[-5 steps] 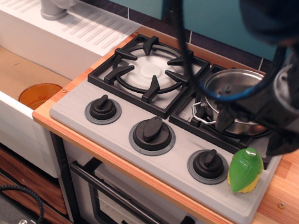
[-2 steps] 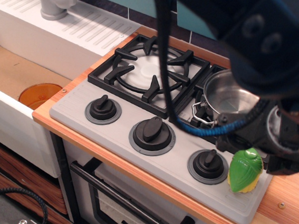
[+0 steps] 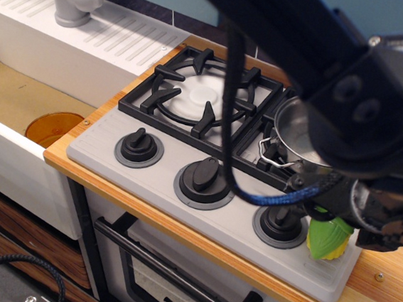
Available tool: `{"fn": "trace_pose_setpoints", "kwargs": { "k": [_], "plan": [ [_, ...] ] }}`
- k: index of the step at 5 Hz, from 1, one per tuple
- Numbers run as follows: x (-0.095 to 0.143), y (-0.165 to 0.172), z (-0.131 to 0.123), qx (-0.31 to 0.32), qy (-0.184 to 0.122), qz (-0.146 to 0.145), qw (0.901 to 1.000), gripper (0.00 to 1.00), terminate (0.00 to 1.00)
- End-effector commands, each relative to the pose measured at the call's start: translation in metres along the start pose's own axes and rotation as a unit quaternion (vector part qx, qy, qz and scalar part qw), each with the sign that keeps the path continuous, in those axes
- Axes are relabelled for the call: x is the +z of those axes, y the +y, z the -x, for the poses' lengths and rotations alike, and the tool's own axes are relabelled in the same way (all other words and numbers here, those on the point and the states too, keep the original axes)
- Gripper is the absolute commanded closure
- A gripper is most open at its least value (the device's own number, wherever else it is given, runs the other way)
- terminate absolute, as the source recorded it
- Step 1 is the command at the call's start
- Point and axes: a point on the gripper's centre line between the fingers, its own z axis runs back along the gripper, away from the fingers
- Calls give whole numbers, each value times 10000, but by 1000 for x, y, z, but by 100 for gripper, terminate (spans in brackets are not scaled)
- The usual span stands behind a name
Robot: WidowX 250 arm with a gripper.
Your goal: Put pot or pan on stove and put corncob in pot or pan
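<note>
One corncob sits at the front right corner of the stove, just beside the right knob, lying on its side with its green husk mostly in view. Only its far end is hidden. The pot is already on the right burner grate, its wire handle pointing toward the front, so the first half of the task looks done.

The tool hangs right over the corncob, but its fingers are partly hidden behind the wrist body and blue cable; they are spread wide, and contact with the corn cannot be confirmed.

Risks: the corncob is a rounded cone and probably slick plastic, so an off-centre pinch could squirt it sideways, off the stove edge onto the tabletop or over the front. Coming down too close to the knob could catch a finger on it. On the carry, the pot sits near; a low path could clip its rim or handle and shove it off the grate. The cable drapes across the grates and could snag.
</note>
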Motion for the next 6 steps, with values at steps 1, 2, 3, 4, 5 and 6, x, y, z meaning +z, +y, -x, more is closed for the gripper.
{"fn": "trace_pose_setpoints", "kwargs": {
  "k": [1,2,3,4,5,6],
  "plan": [
    [-7,-5,-7,195,-165,14,9997,100,0],
    [2,-6,-10,257,-70,-20,9996,100,0],
    [16,-5,-15,279,72,-48,9996,100,0],
    [38,-1,-30,260,286,-132,9992,100,0],
    [47,4,-50,179,416,-296,9985,100,0],
    [49,9,-72,158,465,-241,9985,100,0]
  ]
}}
